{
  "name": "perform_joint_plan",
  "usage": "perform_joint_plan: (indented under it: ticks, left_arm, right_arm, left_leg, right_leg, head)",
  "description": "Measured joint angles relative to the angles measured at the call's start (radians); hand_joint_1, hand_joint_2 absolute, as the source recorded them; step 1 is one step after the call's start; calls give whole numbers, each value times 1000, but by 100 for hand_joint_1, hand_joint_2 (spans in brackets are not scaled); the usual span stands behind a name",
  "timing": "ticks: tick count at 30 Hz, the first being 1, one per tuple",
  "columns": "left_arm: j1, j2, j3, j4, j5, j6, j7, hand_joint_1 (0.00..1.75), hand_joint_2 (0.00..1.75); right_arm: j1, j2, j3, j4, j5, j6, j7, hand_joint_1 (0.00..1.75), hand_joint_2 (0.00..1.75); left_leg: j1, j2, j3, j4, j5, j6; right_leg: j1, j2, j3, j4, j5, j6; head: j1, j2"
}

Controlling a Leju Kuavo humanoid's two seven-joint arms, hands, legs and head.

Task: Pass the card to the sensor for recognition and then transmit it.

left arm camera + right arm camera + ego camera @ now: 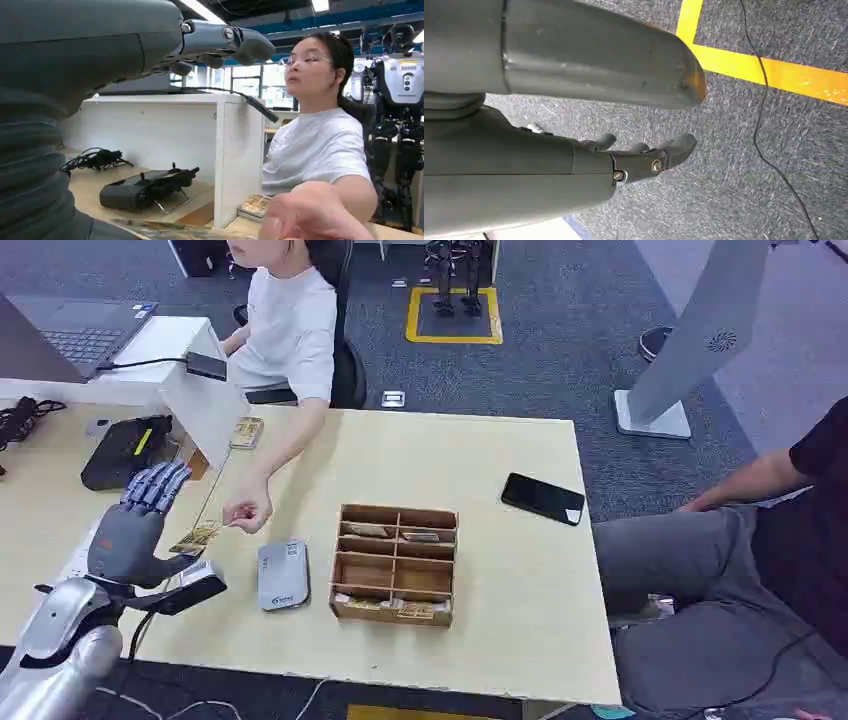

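Note:
My left hand point(135, 525) is raised over the table's left side, its fingers point(225, 40) stretched straight and apart. A thin yellowish card point(195, 537) lies just past my thumb, well clear of those fingers. In the left wrist view the card point(170, 230) shows by the thumb. A seated person's hand point(248, 510) pinches the card's far end. The grey card sensor point(283, 574) lies flat on the table to the right of my hand. My right hand point(644, 155) hangs over the carpet, fingers loosely extended and holding nothing.
A wooden compartment box point(395, 563) with cards stands beside the sensor. A black handheld device with a cable point(190, 590) lies behind my left hand. A black phone point(543, 498), a black controller point(125, 450), a white partition point(205, 405) and another seated person point(760, 540) are near.

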Motion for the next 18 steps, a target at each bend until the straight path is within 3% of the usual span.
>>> perform_joint_plan:
  ticks: [18]
  left_arm:
    - [7,-1,14,0,7,10,-11,0,175]
  right_arm:
    - [0,0,3,0,-1,0,0,0,0]
  left_leg:
    - [0,0,0,0,0,0]
  right_leg:
    - [0,0,-1,0,0,0]
  head:
    - [0,0]
